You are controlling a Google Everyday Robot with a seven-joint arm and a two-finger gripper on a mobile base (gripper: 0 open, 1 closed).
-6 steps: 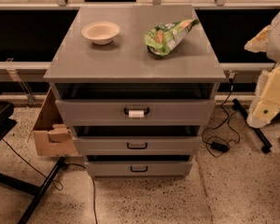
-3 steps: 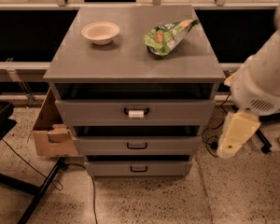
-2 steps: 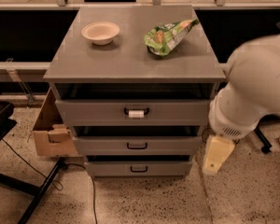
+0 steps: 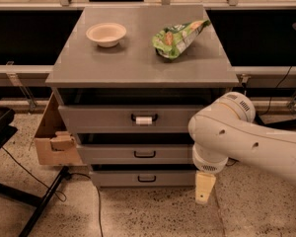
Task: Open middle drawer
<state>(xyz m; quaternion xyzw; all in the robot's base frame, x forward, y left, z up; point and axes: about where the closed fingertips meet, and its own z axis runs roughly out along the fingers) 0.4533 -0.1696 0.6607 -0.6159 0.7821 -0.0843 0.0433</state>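
Note:
The grey three-drawer cabinet (image 4: 138,63) stands in the middle of the camera view. The middle drawer (image 4: 113,154) has a flat grey front and a small black bar handle (image 4: 144,154); it looks shut or nearly shut. Above it is the taller top drawer (image 4: 103,118) with a white tag on its handle (image 4: 144,119). Below is the lowest drawer (image 4: 123,178). My white arm (image 4: 237,137) reaches in from the right. My gripper (image 4: 203,187) hangs low in front of the cabinet's lower right corner, to the right of the drawer handles and touching nothing.
A pale bowl (image 4: 106,34) and a green snack bag (image 4: 177,37) lie on the cabinet top. A cardboard box (image 4: 52,137) stands against the cabinet's left side. A black stand leg (image 4: 42,206) and cables cross the speckled floor at the left.
My arm has swung in from the right edge and down. The gripper now hangs lower and further left, by the cabinet's lower right corner. The drawers have not moved.

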